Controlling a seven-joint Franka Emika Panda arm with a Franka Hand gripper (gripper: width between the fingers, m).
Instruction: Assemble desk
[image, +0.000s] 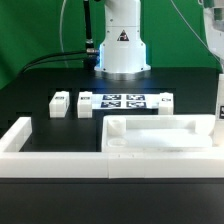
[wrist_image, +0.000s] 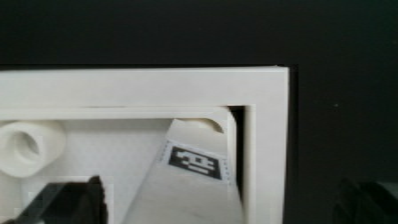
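Observation:
The white desk tabletop (image: 160, 137) lies rim-up on the black table at the exterior view's right. The wrist view looks down on one of its corners (wrist_image: 263, 90). A white leg post with a black-white tag (wrist_image: 196, 160) stands inside that corner, and it shows at the exterior view's right edge (image: 219, 112). A round socket (wrist_image: 22, 146) sits in the slab beside it. My gripper (wrist_image: 214, 208) is open. Its dark fingers (wrist_image: 63, 205) stand wide on either side of the post without touching it. Three more leg posts (image: 60, 103) (image: 86, 103) lie apart on the table.
The marker board (image: 122, 101) lies behind the tabletop, in front of the robot base (image: 120, 50). A low white border wall (image: 40, 152) runs along the front and turns back at the exterior view's left.

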